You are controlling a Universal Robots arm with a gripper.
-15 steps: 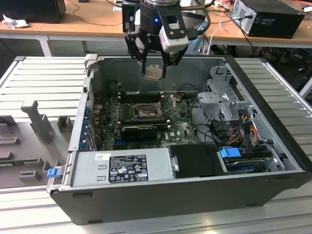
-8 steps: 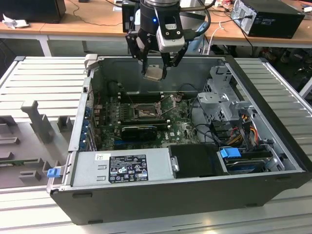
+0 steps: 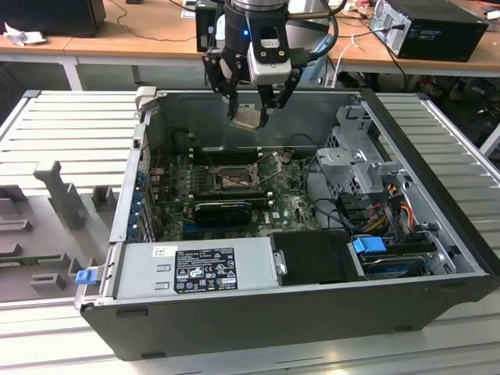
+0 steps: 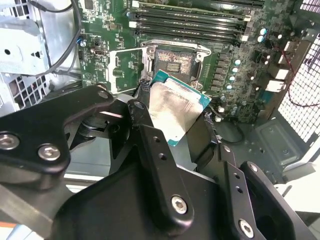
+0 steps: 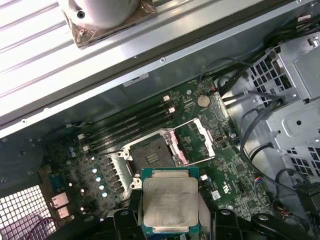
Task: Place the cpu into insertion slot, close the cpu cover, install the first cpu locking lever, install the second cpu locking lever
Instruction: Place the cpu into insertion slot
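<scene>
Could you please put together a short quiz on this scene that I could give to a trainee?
1. True or false: the cpu is already seated in the socket.
2. Multiple choice: the cpu cover is (A) shut over the socket, (B) swung open beside the socket, (C) held in the gripper.
3. Fill in the blank: the gripper is shut on the ____.

Key
1. False: the gripper holds the cpu clear of the socket, which lies bare.
2. B
3. cpu
</scene>
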